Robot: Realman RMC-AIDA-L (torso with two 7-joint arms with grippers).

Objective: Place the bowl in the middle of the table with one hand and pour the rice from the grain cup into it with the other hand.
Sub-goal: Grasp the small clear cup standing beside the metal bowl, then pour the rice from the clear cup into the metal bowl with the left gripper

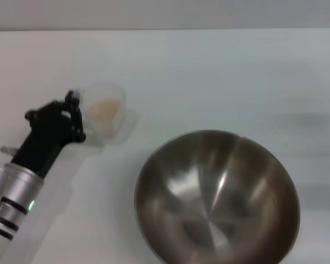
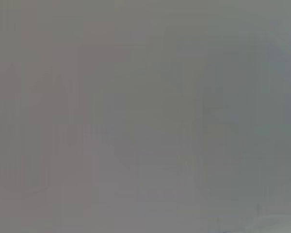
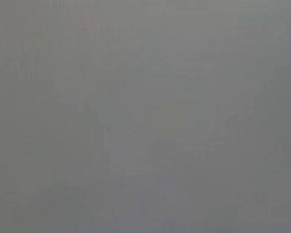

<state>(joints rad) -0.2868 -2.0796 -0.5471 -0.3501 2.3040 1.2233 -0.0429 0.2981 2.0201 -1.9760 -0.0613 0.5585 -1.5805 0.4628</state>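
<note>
In the head view the grain cup [image 1: 105, 114], clear plastic, stands upright on the white table [image 1: 220, 71] at the left, with a heap of pale rice [image 1: 103, 111] inside. My left gripper [image 1: 77, 117] reaches in from the lower left and is nearly closed, its fingertips right at the cup's near-left side; I cannot tell whether they touch it. The steel bowl [image 1: 217, 198] sits empty at the lower middle-right, partly cut off by the bottom edge. My right gripper is out of view. Both wrist views show only flat grey.
The table's far edge [image 1: 165, 29] runs across the top of the head view. The left arm's silver forearm [image 1: 14, 192] lies over the lower left corner. A gap of bare table separates cup and bowl.
</note>
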